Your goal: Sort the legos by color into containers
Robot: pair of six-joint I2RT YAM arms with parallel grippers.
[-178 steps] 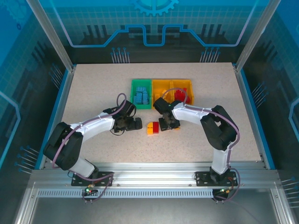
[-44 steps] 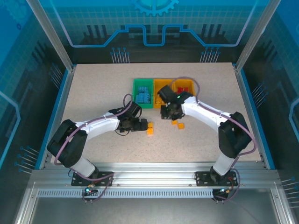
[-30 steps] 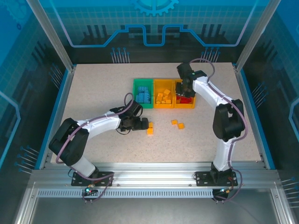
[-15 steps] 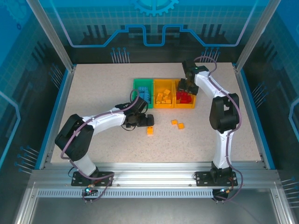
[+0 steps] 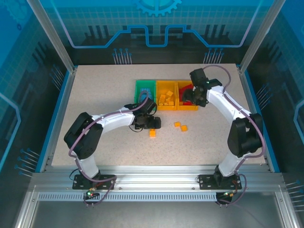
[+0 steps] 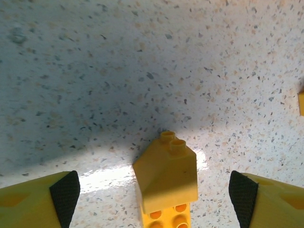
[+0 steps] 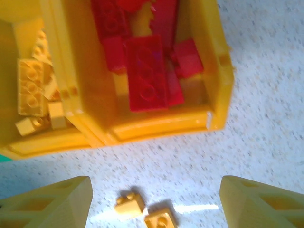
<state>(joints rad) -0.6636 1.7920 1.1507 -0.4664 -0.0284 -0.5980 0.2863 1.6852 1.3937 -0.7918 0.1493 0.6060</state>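
Partly cut off, yellow brick (image 6: pixel 166 176) between wide left claw (image 6: pixel 154 192); right claw (image 7: pixel 155 190) wide

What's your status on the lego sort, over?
Left gripper open, astride a yellow brick. Right gripper open, empty, by the reds' tray. Two more yellow bricks loose on table. Nothing blocking.

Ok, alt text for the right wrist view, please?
Red legos lie in an orange-yellow tray, with yellow legos in the neighbouring tray at left. Two loose yellow legos lie on the speckled table nearer the camera, framed by the open right tool.
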